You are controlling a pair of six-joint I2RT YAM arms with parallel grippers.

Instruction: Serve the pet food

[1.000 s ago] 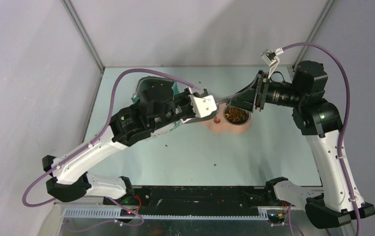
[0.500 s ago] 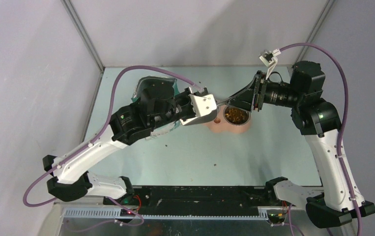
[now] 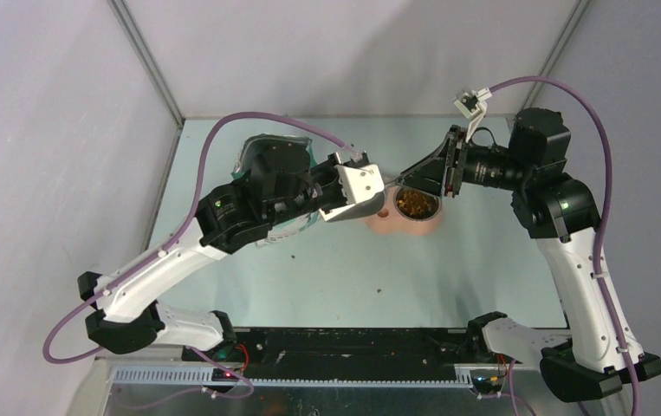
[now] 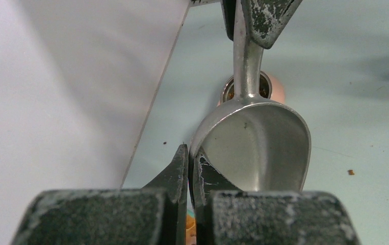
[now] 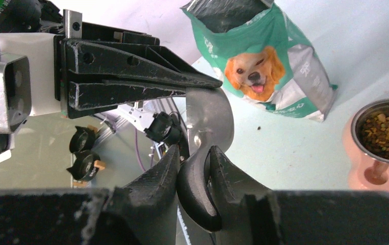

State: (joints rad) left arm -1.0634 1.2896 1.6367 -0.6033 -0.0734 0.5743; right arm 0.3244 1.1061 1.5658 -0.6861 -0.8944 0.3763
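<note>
Left hand pinches the scoop rim shut; right hand clasps its handle near the pet food.

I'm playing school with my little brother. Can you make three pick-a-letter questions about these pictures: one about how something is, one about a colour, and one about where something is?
1. The scoop is: A full; B empty; C broken.
2. The bag is mostly: A red; B green; C purple.
3. The pet food sits: A in the bowl; B in the scoop; C in a jar.

Answers: B, its shiny inside is bare. B, there is green all around the dog picture. A, brown bits fill the bowl.
</note>
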